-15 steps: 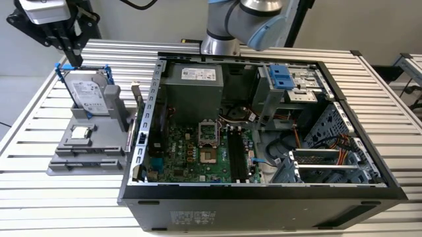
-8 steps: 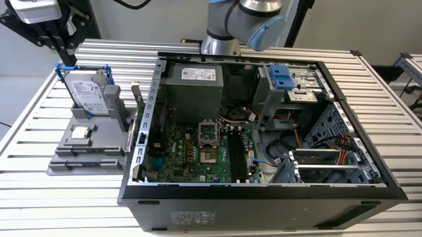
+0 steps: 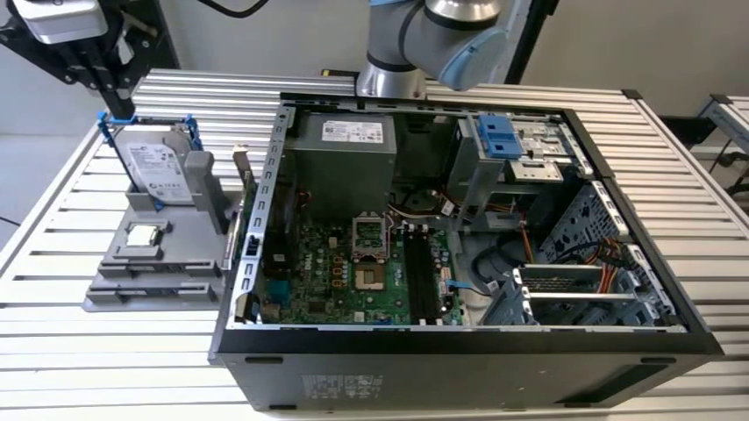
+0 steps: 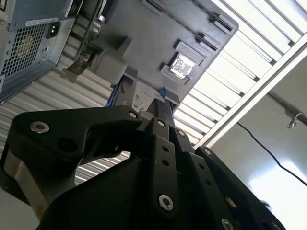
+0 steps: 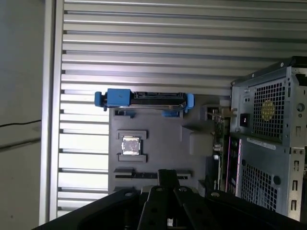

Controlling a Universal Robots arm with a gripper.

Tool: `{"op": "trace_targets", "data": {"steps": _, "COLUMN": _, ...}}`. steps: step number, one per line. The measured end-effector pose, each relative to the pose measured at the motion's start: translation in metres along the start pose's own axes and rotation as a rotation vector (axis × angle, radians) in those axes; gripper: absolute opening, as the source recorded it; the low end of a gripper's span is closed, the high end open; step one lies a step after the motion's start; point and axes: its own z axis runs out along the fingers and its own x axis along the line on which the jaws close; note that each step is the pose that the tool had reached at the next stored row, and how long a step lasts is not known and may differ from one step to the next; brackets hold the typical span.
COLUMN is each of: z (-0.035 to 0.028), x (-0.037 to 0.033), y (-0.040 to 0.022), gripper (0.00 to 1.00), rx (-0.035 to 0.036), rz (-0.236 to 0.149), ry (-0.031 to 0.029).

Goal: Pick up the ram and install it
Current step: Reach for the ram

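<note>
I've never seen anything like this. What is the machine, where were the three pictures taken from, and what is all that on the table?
It is a single robot arm ending in a black gripper, its pincer for grasping things. The exterior view comes from a camera standing off the arm. Both wrist views come from cameras riding on the arm, looking past the gripper. On the slatted table sits an open computer case. At the exterior view's left is a grey holder carrying a hard drive in a blue frame and a small square processor chip. The gripper hangs above that holder, shut, holding nothing I can see.
</note>
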Motion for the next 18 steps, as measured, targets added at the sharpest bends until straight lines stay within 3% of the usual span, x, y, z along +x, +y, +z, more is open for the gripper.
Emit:
{"op": "trace_targets", "data": {"steps": 9, "z": -0.0004, "x": 0.0003, "y": -0.0098, "gripper": 0.0, "rx": 0.0, "rz": 0.0, "ry": -0.0001}}
{"op": "trace_targets", "data": {"steps": 18, "z": -0.0006, "x": 0.0005, "y": -0.0143, "gripper": 0.0, "rx": 0.0, "rz": 0.0, "ry": 0.0}}
